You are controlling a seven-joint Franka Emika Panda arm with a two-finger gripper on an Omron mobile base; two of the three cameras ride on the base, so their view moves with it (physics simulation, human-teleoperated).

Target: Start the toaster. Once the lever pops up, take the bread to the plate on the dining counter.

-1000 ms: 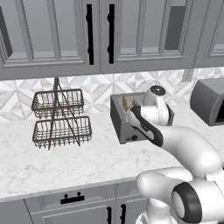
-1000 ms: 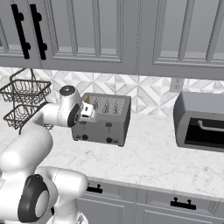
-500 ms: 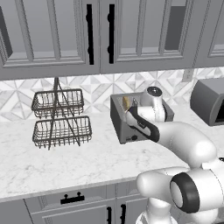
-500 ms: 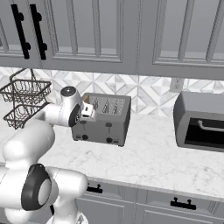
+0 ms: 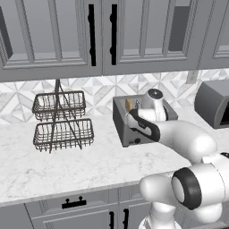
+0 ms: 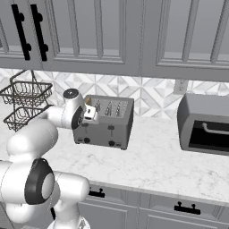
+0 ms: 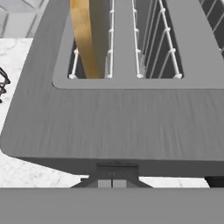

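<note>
We are working on starting the toaster [image 6: 105,122], which is sitting on the marble worktop [image 6: 152,161] near the backsplash, with the bread [image 7: 85,39] standing in its outermost slot. Our gripper [image 7: 112,181] is shut with nothing in it, hovering just over the toaster's near end, where we judge the lever [image 7: 117,169] to be. We should be pressing straight down with the closed tips, keeping centred so they are not sliding off. The fingertips are mostly cut off in the hand view, and our arm is hiding that end in the left base view, so we cannot tell whether we are touching the lever.
</note>
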